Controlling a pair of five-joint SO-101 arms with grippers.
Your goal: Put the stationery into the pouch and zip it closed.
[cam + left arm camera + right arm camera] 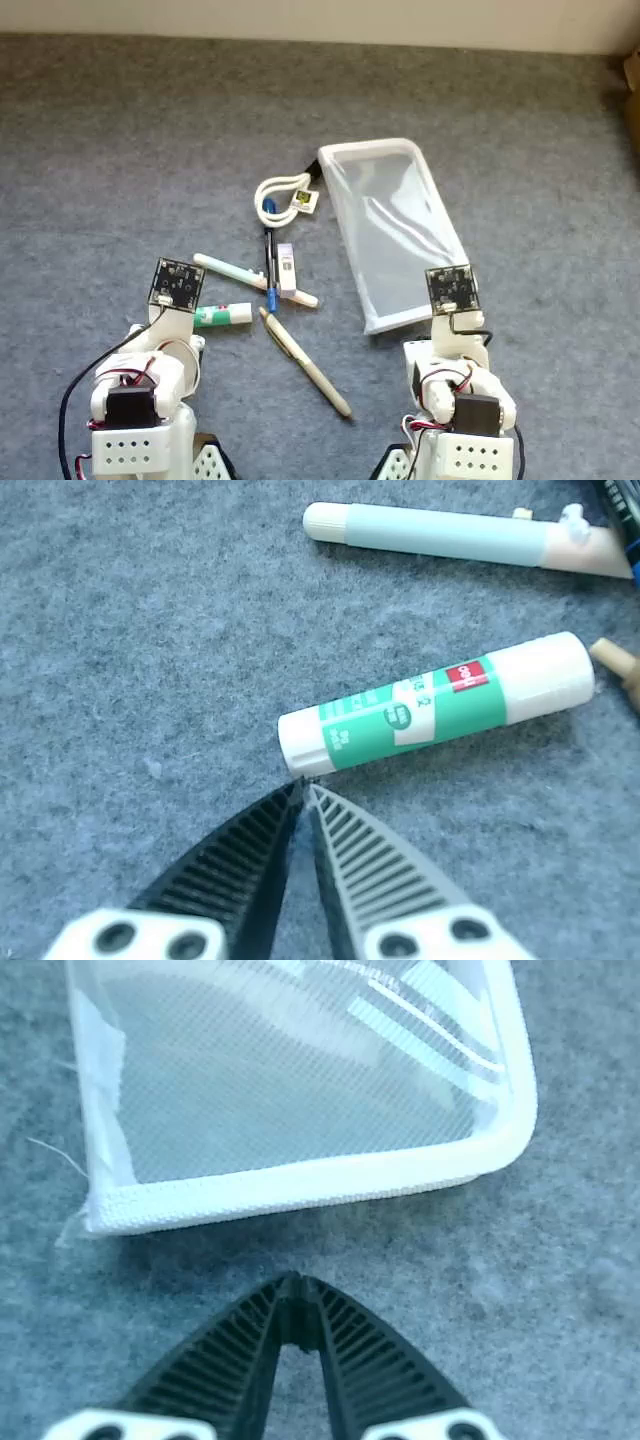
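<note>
— Where is the pouch?

— The pouch (395, 235) lies flat on the tabletop (120, 150), a little to the right of the middle. Its long side is slanted from the far edge toward the near right corner. A white cord loop (283, 190) with a small tag lies at its far left corner. Whether the zip is open, one cannot tell.

— And the stationery?

— All of it is outside the pouch, on the tabletop just left of it, toward the near edge. A blue pen (269, 258) crosses a mint-green pen (235, 270). A small white piece (287, 268) lies just beside the blue pen. A beige pen (306, 366) lies closer to the near edge, and the glue stick (430, 705) is to the left of them.

— How do the grippers stand?

— The left gripper (303, 798) is closed, tip against tip, with nothing between. Its tips are just beside one white end of the glue stick. The right gripper (297, 1295) is closed too and empty. It is near the short near edge of the pouch, but apart from it.
</note>
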